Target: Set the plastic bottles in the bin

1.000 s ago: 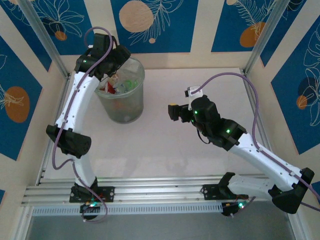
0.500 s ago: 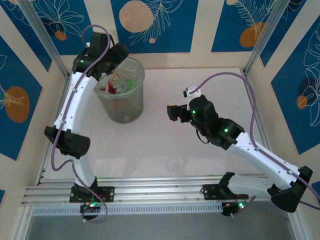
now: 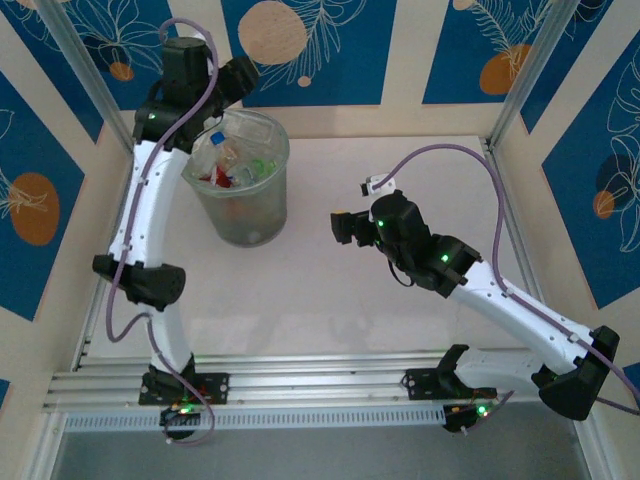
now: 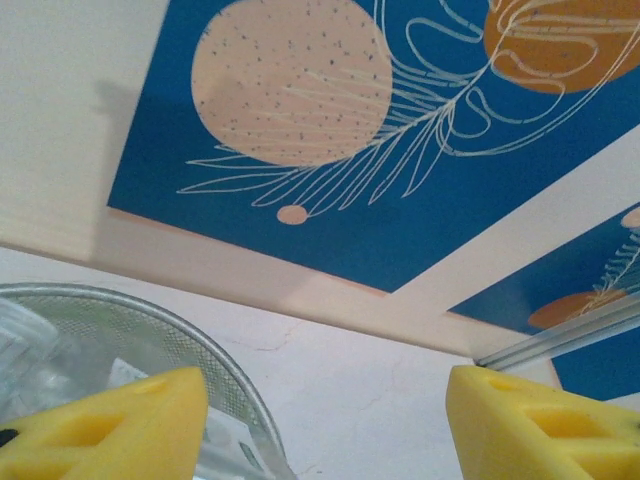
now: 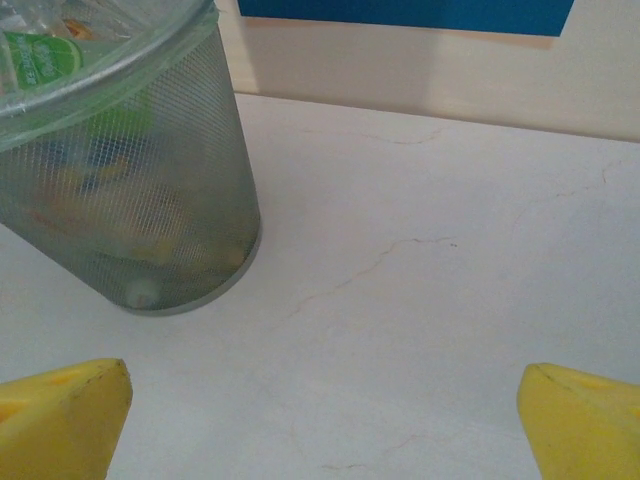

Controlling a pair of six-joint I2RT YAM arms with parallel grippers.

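The bin (image 3: pixel 243 190), a translucent grey-green mesh wastebasket, stands at the back left of the table and holds several plastic bottles (image 3: pixel 232 165); one with a blue cap (image 3: pixel 215 136) lies at its left rim. My left gripper (image 3: pixel 238 80) hovers above and behind the bin, facing the back wall. Its yellow fingers (image 4: pixel 110 425) stand apart with nothing between them, the bin rim (image 4: pixel 120 310) just below. My right gripper (image 3: pixel 339 227) is low over mid-table, right of the bin (image 5: pixel 140 190), open wide and empty (image 5: pixel 320 420). A green-labelled bottle (image 5: pixel 40 55) shows inside.
The white tabletop (image 3: pixel 330 290) has faint cracks (image 5: pixel 380 265). Blue and cream patterned walls (image 3: pixel 310 50) with metal corner posts (image 3: pixel 85 75) close in the back and sides. An aluminium rail (image 3: pixel 300 385) runs along the near edge by the arm bases.
My left gripper has risen from the bin's mouth toward the back wall, its jaws narrowing somewhat. A blue-capped bottle now shows at the bin's left rim. The right arm has edged slightly left.
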